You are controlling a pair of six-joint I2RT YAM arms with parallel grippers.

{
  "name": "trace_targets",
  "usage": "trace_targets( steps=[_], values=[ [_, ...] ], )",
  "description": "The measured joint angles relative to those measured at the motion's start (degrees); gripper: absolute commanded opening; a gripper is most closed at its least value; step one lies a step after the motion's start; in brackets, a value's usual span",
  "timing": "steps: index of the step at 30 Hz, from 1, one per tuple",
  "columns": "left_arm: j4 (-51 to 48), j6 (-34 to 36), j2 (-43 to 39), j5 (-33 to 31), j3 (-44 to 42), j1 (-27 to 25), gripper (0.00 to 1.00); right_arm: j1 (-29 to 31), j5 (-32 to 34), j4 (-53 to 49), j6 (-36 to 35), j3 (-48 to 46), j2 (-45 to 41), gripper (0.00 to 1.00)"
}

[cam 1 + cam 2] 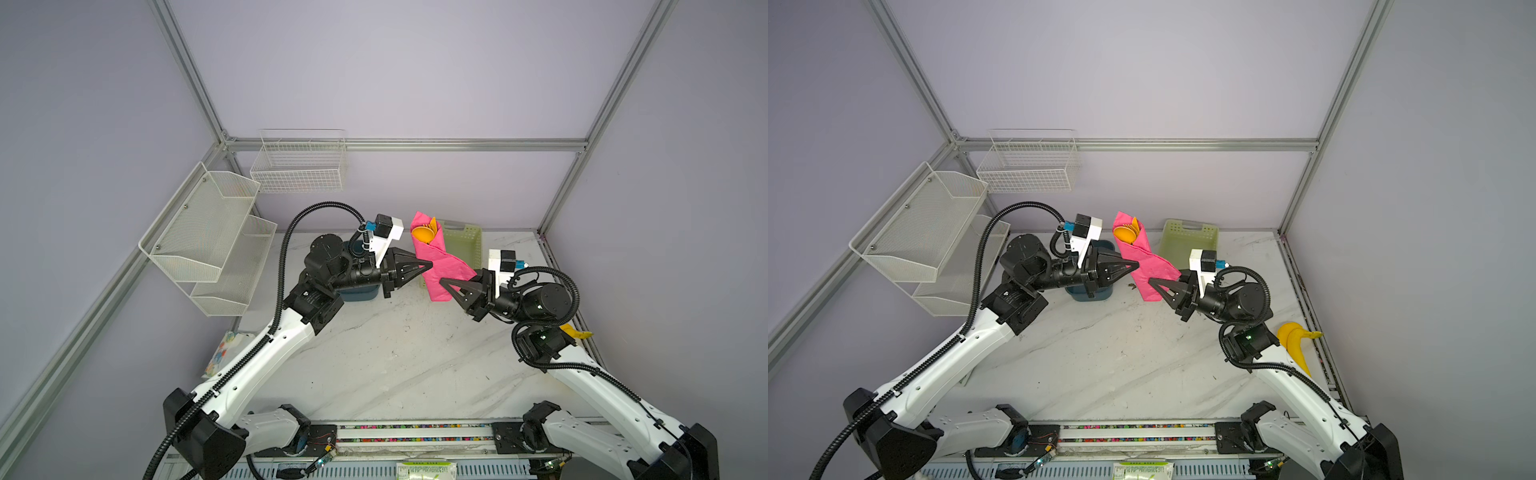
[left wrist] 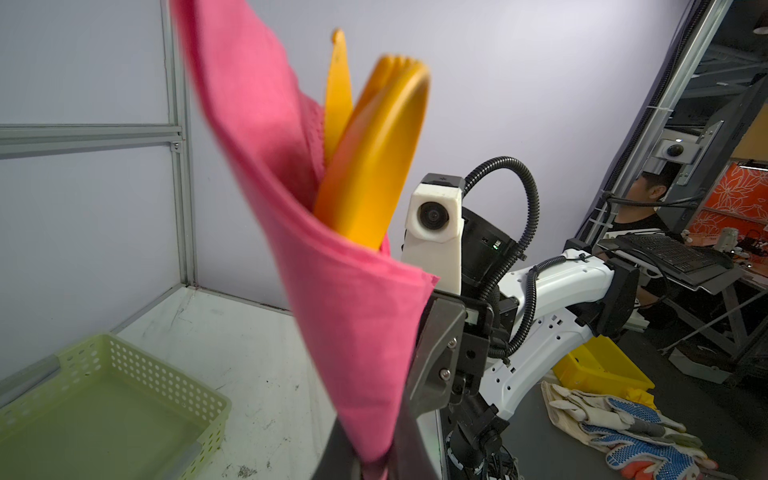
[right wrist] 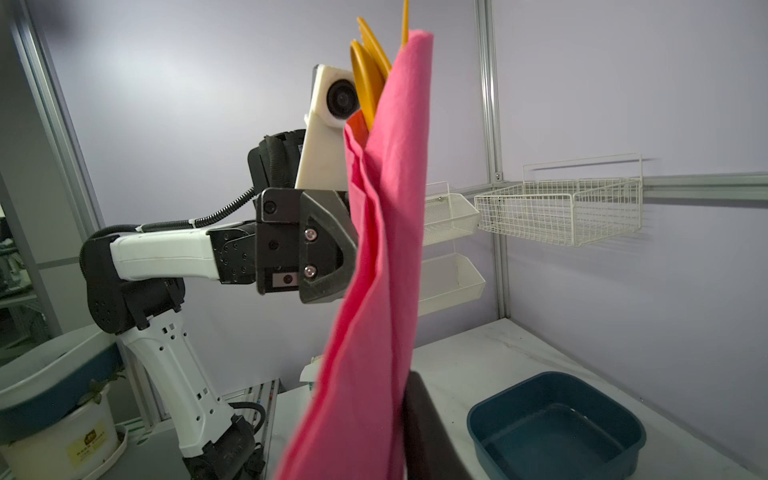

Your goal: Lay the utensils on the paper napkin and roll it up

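- Your left gripper (image 1: 430, 264) is clamped on the magenta-pink paper napkin (image 1: 446, 270), which is rolled into a narrow tube. The jaws pinch the roll about midway along, and in the left wrist view the paper rises from between them.
- The roll hangs in the air, clear of the white marble-patterned table (image 1: 395, 353), standing roughly on end.
- The slim orange plastic utensils (image 2: 374, 158) sit inside the roll. Their heads stick out of its open upper end, and the spoon's round bowl shows plainly in both top views.
- Your right gripper (image 1: 441, 280) meets the roll at its lower end, below the left gripper's hold. In the right wrist view one dark finger (image 3: 428, 436) lies against the paper and the other is hidden behind it. You cannot tell whether those jaws are pinching the roll.
- A pale green perforated plastic basket (image 1: 465, 245) stands behind the roll near the table's far edge.
- A dark blue plastic tub (image 1: 1092, 293) sits beneath the left arm's wrist.
- Yellow bananas (image 1: 1293, 336) lie near the table's right edge, beside the right arm.
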Motion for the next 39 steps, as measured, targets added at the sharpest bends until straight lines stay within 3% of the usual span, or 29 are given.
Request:
trace_targets(
  steps=[4, 6, 12, 26, 39],
  values=[
    [0.3, -0.3, -0.1, 0.4, 0.1, 0.0, 0.06, 0.0, -0.7, 0.2, 0.4, 0.0, -0.2, 0.06],
    [1.0, -1.2, 0.0, 0.7, 0.1, 0.0, 0.15, 0.0, -0.8, 1.0, 1.2, 0.0, -0.2, 0.01],
    [5.7, -4.8, 0.0, 1.5, 0.1, 0.0, 0.30, 0.0, -1.4, 6.1, 5.4, 0.0, -0.1, 0.00],
    [23.0, -15.9, 5.4, 4.9, 0.2, -0.4, 0.31, 0.0, -1.7, 14.2, 10.7, 0.0, 1.1, 0.00],
    [28.4, -18.6, 7.7, 8.1, 2.2, -1.9, 0.30, 0.0, -1.7, 14.4, 11.0, 0.0, 1.5, 0.00]
  ],
)
